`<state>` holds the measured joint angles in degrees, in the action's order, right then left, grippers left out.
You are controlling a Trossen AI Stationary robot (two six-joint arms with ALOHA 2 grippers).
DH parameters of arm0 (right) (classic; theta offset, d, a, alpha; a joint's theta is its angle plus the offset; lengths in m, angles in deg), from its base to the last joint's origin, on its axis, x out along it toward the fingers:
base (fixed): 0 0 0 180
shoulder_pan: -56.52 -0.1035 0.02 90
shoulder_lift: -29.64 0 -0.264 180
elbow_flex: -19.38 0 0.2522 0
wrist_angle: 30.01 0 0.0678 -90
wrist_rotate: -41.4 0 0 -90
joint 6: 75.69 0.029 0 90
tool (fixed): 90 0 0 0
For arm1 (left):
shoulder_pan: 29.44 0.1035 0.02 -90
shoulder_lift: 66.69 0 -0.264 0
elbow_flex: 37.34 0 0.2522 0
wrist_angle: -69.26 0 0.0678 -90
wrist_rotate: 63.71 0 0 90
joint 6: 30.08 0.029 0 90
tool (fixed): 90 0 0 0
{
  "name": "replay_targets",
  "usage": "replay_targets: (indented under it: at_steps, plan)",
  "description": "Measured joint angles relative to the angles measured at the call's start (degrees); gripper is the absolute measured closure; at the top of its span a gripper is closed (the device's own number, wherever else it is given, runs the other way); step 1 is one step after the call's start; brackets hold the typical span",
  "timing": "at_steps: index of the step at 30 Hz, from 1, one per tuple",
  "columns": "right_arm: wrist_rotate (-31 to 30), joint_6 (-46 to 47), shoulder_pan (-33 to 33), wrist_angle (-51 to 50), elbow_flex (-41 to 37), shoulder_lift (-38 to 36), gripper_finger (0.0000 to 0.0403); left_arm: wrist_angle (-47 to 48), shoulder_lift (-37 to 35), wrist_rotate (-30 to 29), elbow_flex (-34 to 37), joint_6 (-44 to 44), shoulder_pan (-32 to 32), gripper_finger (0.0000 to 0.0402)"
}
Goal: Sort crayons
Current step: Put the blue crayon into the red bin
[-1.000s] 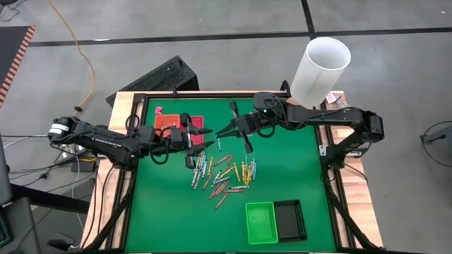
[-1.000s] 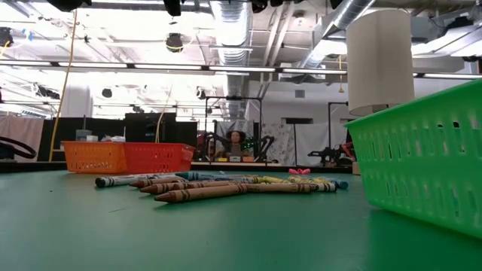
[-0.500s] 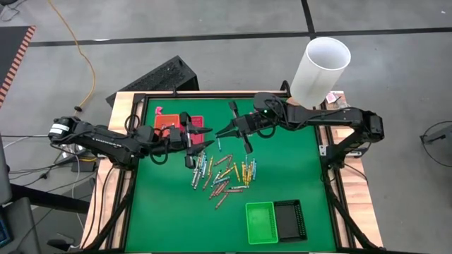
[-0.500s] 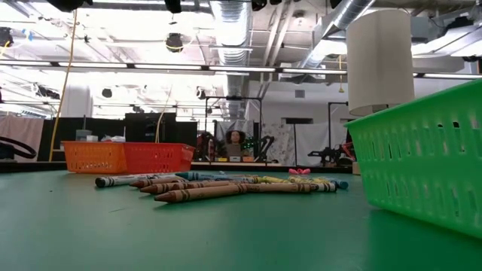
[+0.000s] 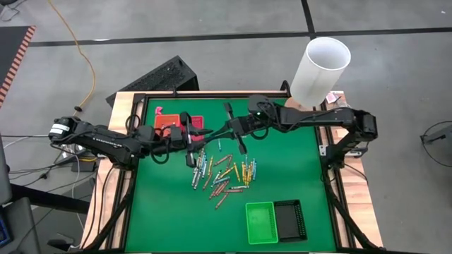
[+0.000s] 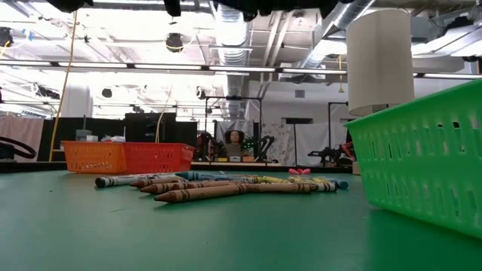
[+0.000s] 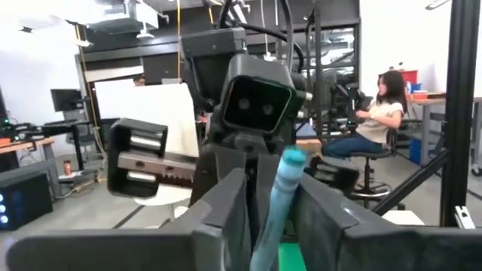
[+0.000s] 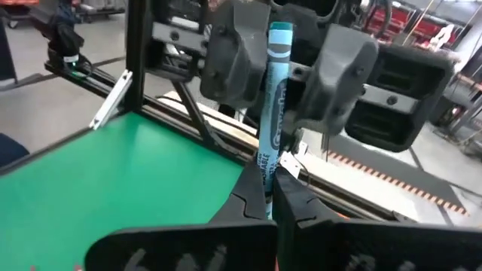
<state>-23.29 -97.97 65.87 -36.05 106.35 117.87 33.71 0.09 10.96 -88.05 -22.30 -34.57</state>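
Observation:
A blue crayon [image 8: 275, 113] is held in the air between my two grippers, over the green mat's far middle. My left gripper [image 5: 207, 131] reaches in from the table's left and is closing on one end. My right gripper [image 5: 216, 131] reaches in from the right, tip to tip with it, and is shut on the other end. The blue crayon also shows in the left wrist view [image 7: 277, 199]. A loose pile of crayons [image 5: 222, 173] lies flat on the mat just nearer than the grippers; it also shows in the low view [image 6: 218, 184]. My left gripper has the crayon's end [image 7: 269, 226] between its two fingers. They come level from the table's left and lie along the crayon, which sticks out forward toward my right gripper, clear of the mat. My right gripper pinches the crayon's opposite end [image 8: 265, 192] between its two fingertips. They come level from the table's right and lie along the crayon. The rest of the crayon runs on into my left gripper's fingers [image 8: 230, 60].
A red tray [image 5: 167, 121] lies under my left arm at the far left, with a pink scrap [image 5: 159, 111] beyond it. A green tray [image 5: 260, 221] and a black tray [image 5: 289, 219] stand at the near edge. A white cylinder [image 5: 321, 67] stands at the far right corner.
My right gripper has gone toward the table's left, bringing the crayon up to my left gripper. My left gripper has kept its place.

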Motion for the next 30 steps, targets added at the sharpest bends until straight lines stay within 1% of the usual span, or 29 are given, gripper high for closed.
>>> replay_targets:
  at_steps: [7,14,17,20,24,28,30]
  plan:
    - [-0.02,-0.07,0.22,0.43,0.00,0.52,0.0402,3.38,0.00,-0.59,0.00,-0.19,0.00,0.0355]
    - [0.03,0.00,0.96,0.23,-0.02,0.30,0.0402,3.58,-0.02,-4.62,-0.02,0.92,0.00,0.0382]
    - [0.03,0.00,0.96,0.26,-0.02,0.30,0.0402,3.64,-0.04,-4.51,-0.02,1.38,0.00,0.0392]
    - [-0.01,0.66,0.94,0.28,-0.02,0.28,0.0397,3.47,-0.02,-4.67,-0.02,1.21,0.00,0.0393]
    - [-1.92,1.68,0.92,-0.18,-0.02,0.20,0.0372,3.18,-0.04,-5.10,-0.02,0.94,0.02,0.0393]
    - [-3.27,1.71,0.92,-1.64,-0.02,0.09,0.0323,3.30,-0.02,-5.54,-0.02,0.53,0.00,0.0394]
    - [-4.78,1.70,0.92,-2.70,-0.02,0.06,0.0296,3.66,-0.02,-7.05,-0.02,0.32,0.00,0.0394]
